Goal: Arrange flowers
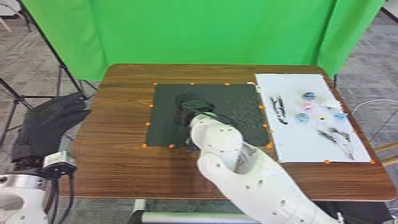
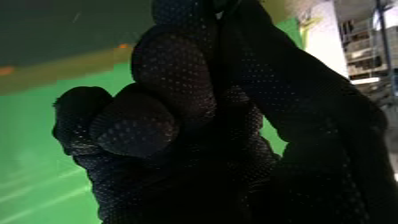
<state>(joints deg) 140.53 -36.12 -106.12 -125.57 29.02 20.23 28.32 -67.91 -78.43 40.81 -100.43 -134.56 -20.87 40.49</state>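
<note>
Toward three o'clock on the table (image 1: 115, 170), the leafy stems (image 1: 343, 135) are lying on the white sheet (image 1: 295, 146), likely light and springy; low on the stalk is looking like the safe hold. Just beyond, toward two, the blue blossom (image 1: 302, 117) and pink blossom (image 1: 308, 106) are probably proving soft and easily crushed, calling for a light pinch beneath the petals. Toward nine, the left hand (image 1: 46, 127) is resting loosely extended. Over the dark mat (image 1: 240, 100), the right hand (image 2: 178, 105) is pointing toward twelve, fingers curled; I cannot tell whether it's pinching anything.
</note>
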